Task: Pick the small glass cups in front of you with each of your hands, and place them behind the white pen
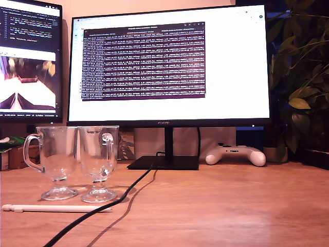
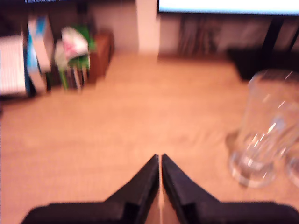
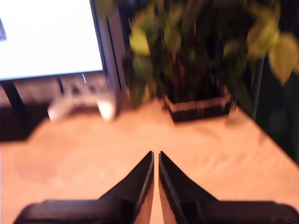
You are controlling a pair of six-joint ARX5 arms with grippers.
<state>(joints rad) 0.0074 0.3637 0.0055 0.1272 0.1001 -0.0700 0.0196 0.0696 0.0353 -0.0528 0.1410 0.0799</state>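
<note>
A: Robot's body, first wrist view: first gripper shows two matte black fingers, wedge-shaped, wide at the base, tapering to thin tips. Picture blurred.

B: Second wrist view?

A: Second gripper is the same build: black, smooth, pointed wedges rising from a blocky black base.

B: Screws, cables, markings?

A: Too blurred to tell. The exterior view shows nothing of either arm.

Clear glass cups, white pen, black cable, white game controller, orange-brown wood-grain surface, green plant
</note>
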